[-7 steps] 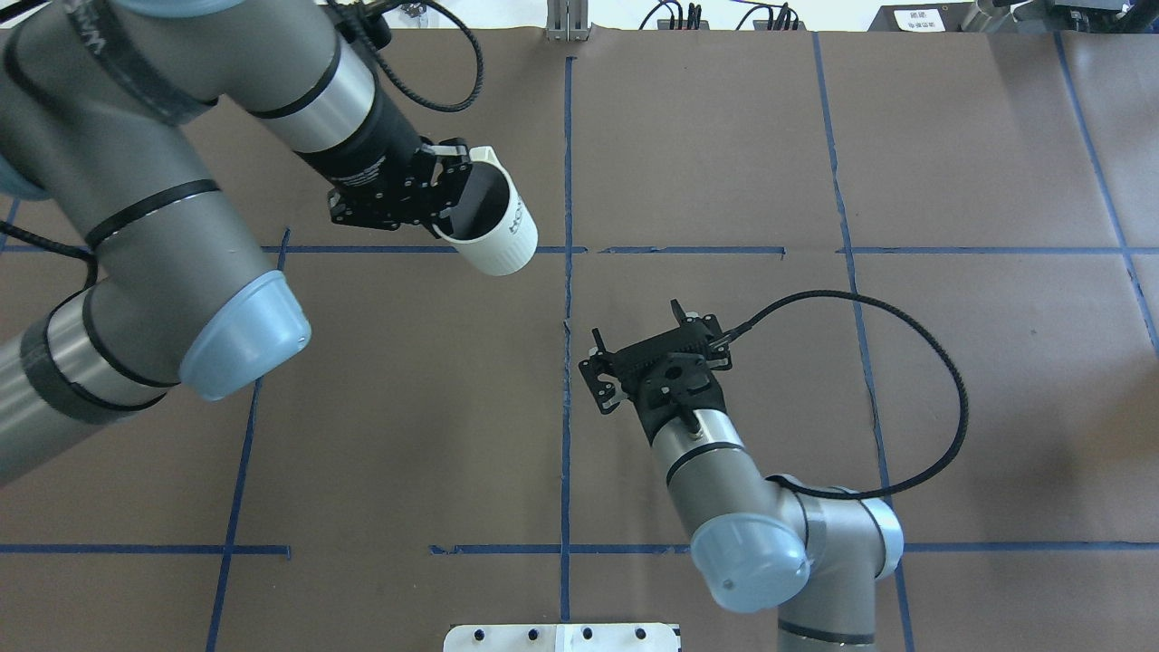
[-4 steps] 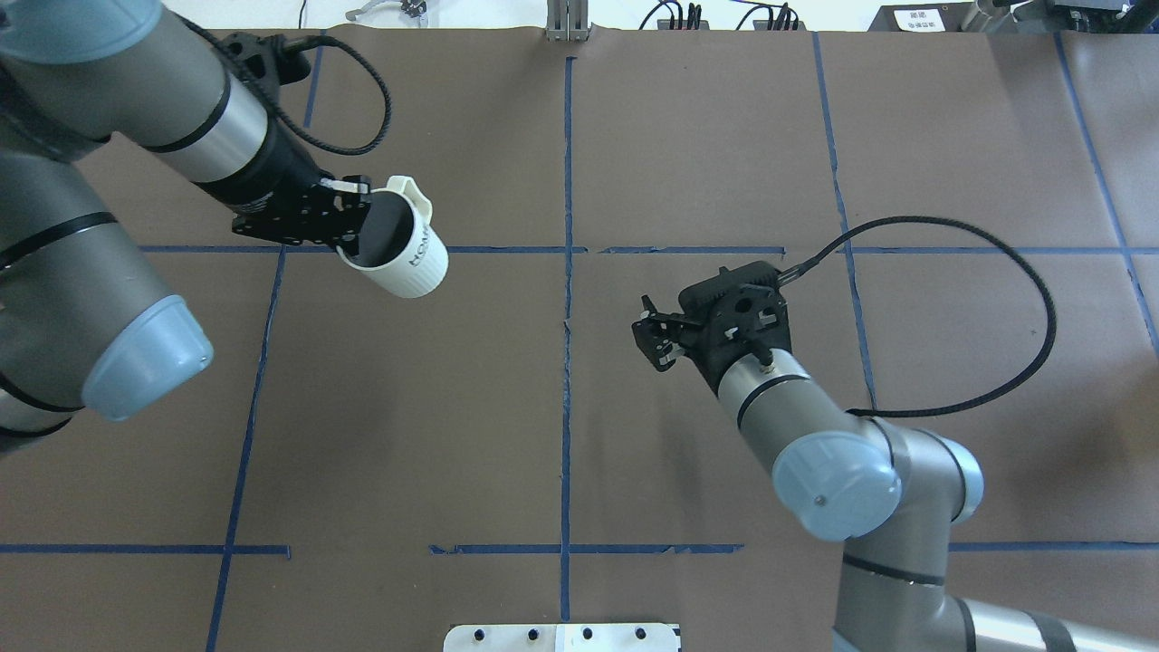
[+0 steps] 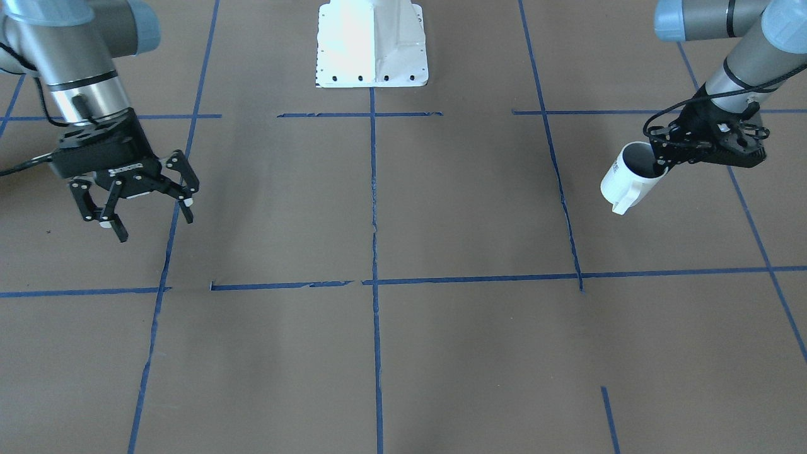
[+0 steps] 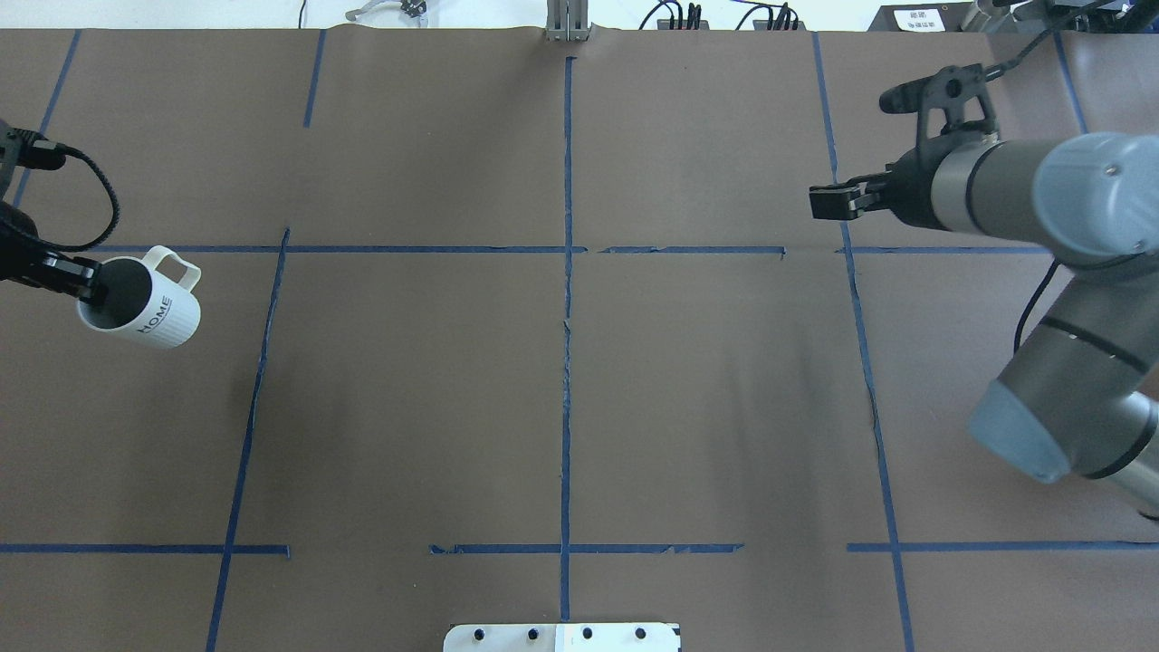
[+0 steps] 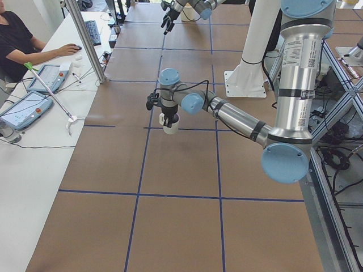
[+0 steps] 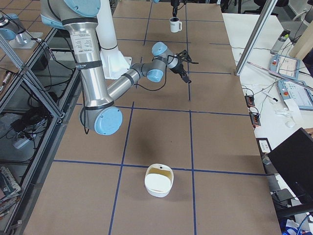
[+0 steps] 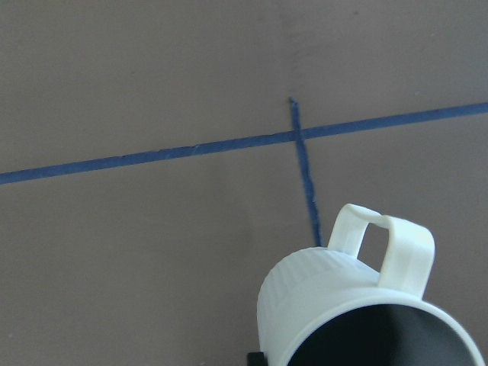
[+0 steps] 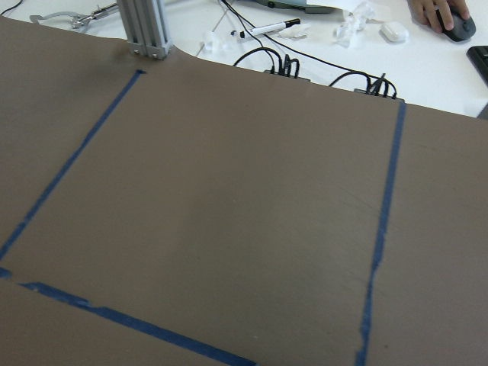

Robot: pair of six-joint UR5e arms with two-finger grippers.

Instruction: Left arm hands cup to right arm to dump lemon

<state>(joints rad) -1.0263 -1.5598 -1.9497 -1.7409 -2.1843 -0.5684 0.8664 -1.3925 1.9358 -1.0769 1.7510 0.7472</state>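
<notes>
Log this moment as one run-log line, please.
left gripper: shut on cup rim, cup tilted | right gripper: open, empty | lemon: not visible

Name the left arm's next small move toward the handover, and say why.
Probably lower the left end effector, shut on the rim of the white HOME mug, to set the mug down at the left side of the table. It hangs at the far left of the overhead view, while the right end effector, open and empty, is at the far right: too wide a gap for a handover.
</notes>
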